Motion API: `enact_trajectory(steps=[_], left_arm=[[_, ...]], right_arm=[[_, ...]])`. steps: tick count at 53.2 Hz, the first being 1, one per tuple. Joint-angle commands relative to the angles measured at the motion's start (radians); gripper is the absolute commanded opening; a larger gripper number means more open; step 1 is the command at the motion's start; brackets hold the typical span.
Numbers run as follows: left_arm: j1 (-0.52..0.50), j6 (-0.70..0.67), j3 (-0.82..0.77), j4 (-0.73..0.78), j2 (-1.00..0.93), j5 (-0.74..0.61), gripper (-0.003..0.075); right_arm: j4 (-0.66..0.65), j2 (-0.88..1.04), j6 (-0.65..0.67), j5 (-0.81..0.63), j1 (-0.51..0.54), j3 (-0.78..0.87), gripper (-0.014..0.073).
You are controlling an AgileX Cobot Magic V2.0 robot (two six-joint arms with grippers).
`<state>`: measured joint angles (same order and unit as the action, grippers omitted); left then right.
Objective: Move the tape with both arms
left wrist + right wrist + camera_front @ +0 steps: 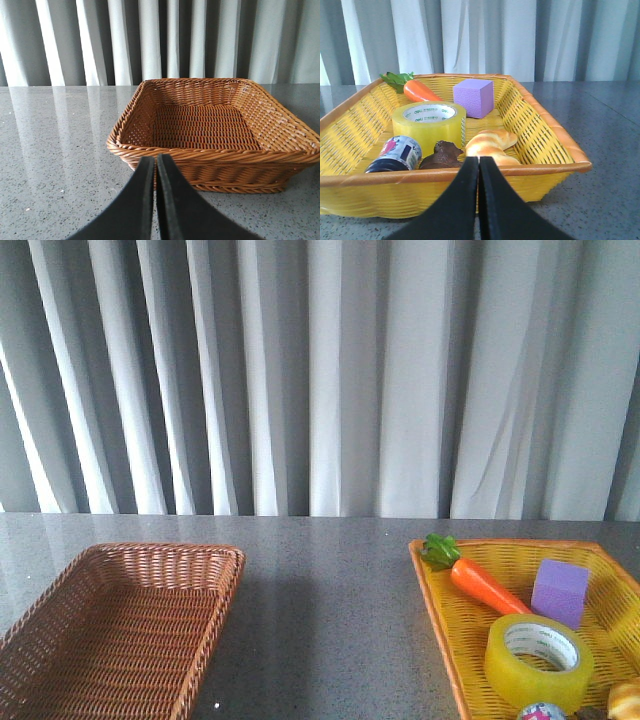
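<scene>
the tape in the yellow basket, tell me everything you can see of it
The tape is a wide roll of translucent yellow packing tape with a white printed inner core. It lies flat, hole up, on the floor of the yellow basket, unheld. The carrot lies behind it and the purple cube behind and to one side; a small dark jar and a brown piece sit close in front, contact unclear.

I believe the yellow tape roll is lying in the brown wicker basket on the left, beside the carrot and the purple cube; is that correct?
Not quite: the tape lies in the yellow basket on the right, beside the carrot and the purple cube. The front view shows this, and the brown wicker basket on the left holds nothing.
</scene>
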<state>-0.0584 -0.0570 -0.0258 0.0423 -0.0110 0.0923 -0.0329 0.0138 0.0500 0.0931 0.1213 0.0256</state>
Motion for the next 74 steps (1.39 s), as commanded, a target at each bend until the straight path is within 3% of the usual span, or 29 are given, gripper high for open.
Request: enact_trajectory(steps=[1, 42, 58, 63, 70, 74], left_arm=[[-0.001, -0.011, 0.023, -0.002, -0.017, -0.071, -0.0006], [-0.001, -0.011, 0.023, -0.002, -0.017, -0.071, -0.0006], [-0.001, -0.01, 0.023, -0.001, -0.017, -0.074, -0.0006], [-0.001, -0.014, 0.023, -0.002, -0.017, -0.213, -0.0006], [-0.001, -0.059, 0.047, -0.002, -0.017, -0.466, -0.0006], [-0.001, -0.123, 0.103, -0.003, -0.015, -0.559, -0.0006]], right_arm=[[-0.005, -0.005, -0.003, -0.069, 0.007, 0.009, -0.0008], [-0.001, -0.005, -0.003, -0.074, 0.007, 0.009, -0.0008], [0.001, -0.005, -0.003, -0.189, 0.007, 0.008, -0.0008], [0.003, -0.005, -0.003, -0.337, 0.007, 0.006, -0.0008], [-0.014, -0.005, 0.002, -0.739, 0.007, -0.018, -0.0008], [-0.018, -0.005, 0.028, -0.8, 0.007, -0.07, -0.0008]])
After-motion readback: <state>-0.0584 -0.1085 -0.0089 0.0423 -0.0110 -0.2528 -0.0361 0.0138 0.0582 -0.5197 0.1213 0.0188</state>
